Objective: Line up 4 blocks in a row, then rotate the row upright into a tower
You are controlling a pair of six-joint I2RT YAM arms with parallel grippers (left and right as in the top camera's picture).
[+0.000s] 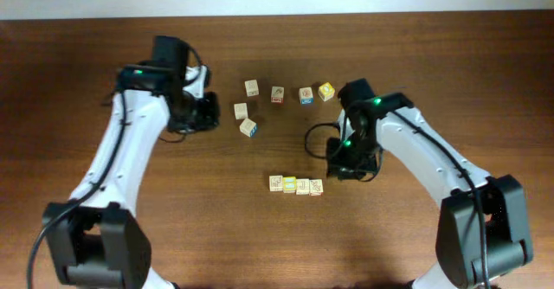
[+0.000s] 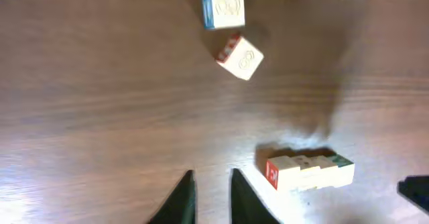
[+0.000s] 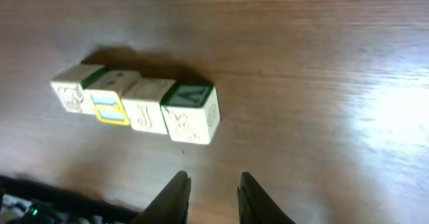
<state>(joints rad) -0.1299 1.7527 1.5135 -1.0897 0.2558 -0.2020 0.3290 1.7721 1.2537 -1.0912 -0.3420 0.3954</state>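
Pale wooden cube blocks (image 1: 290, 184), printed faces; grained brown table (image 1: 433, 47)

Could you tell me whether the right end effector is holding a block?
No, the right end effector is empty; the row of four blocks lies on the table beyond it.

From above, the worktop (image 1: 277, 246) looks evenly lit and fairly sharp, with only faint, soft shadows. The left wrist view is smeared and soft throughout, with a pale sheen on the wood at lower left. In the right wrist view, white glare washes out the wood at right, and the row of blocks (image 3: 137, 106) casts a dark shadow behind it.
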